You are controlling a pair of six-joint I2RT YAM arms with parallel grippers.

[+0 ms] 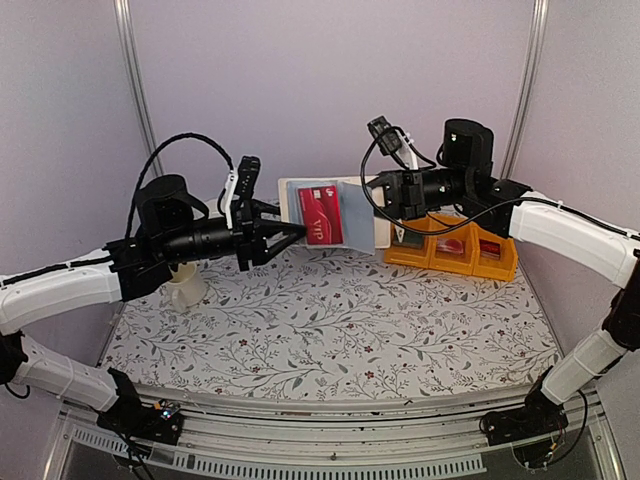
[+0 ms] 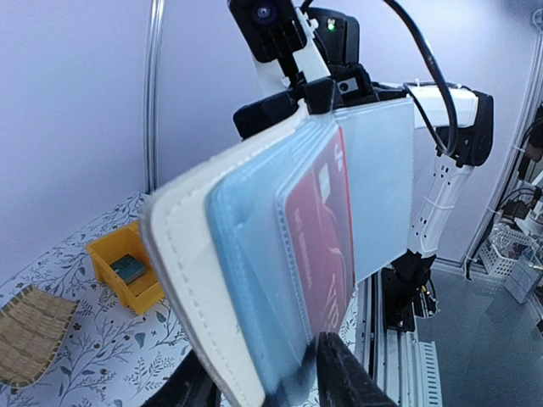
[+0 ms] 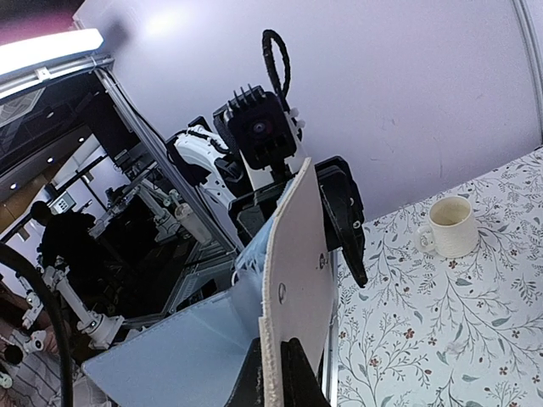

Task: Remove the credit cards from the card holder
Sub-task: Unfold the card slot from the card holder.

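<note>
The card holder [image 1: 383, 228], cream-edged with glossy clear pockets, hangs open in the air between both grippers. The red-pink card [image 1: 320, 215] sits in a pocket facing the camera. In the left wrist view the cream cover [image 2: 191, 280], a light blue layer [image 2: 246, 280] and the red card [image 2: 322, 229] fan out. My left gripper [image 1: 300, 230] [image 2: 259, 365] closes around the holder's left edge, one finger [image 2: 344, 377] on the red card's pocket. My right gripper [image 1: 385, 205] [image 3: 273, 356] is shut on the cream cover [image 3: 297, 280]. I cannot tell whether the pale blue flap [image 1: 357, 212] [image 3: 170, 356] is card or pocket.
Orange bins [image 1: 455, 250] stand at the back right under the right arm; one shows in the left wrist view [image 2: 127, 267]. A white mug [image 1: 185, 285] [image 3: 450, 227] stands at the left. A woven mat [image 2: 30, 326] lies on the floral tablecloth [image 1: 330, 320].
</note>
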